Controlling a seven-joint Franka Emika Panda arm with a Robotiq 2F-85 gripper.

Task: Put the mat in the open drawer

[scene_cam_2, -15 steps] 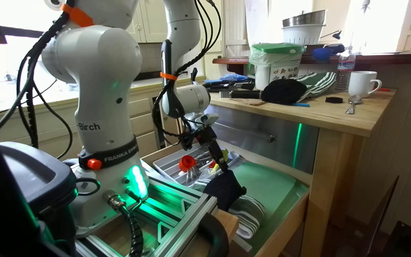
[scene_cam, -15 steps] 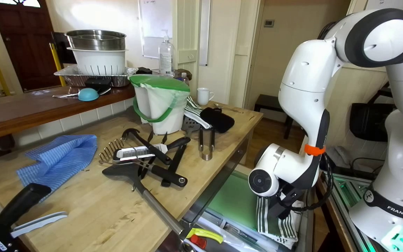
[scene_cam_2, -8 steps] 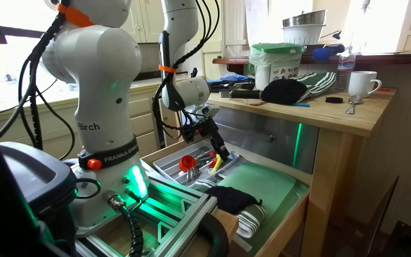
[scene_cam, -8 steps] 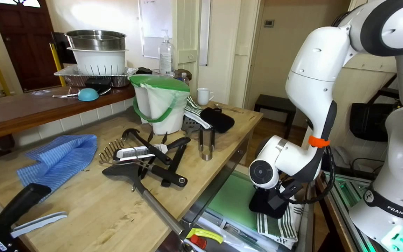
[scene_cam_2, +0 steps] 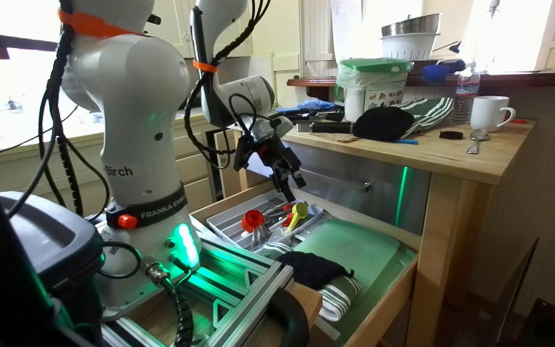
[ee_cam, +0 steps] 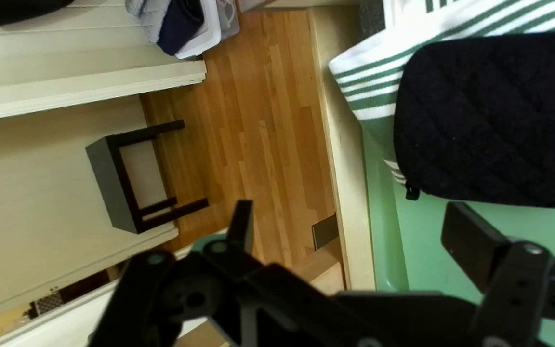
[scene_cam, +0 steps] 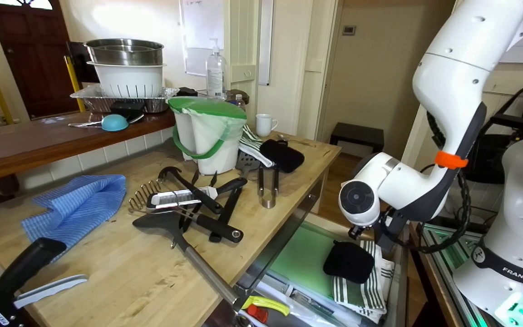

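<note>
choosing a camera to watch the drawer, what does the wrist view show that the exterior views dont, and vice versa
Only the wrist view shows a navy cloth against a white plastic tub. Only the exterior views show the blue cloth, the steel bowl, a second black pad up on the worktop and the robot's base. All show the mat lying partly on a striped towel in the open drawer, its green lining, and at least part of the gripper, not holding the mat.

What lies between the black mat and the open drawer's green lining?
A striped towel lies under part of the mat, seen in all three views. Past the towel, the mat's edge reaches over the green lining; contact there can't be told.
</note>
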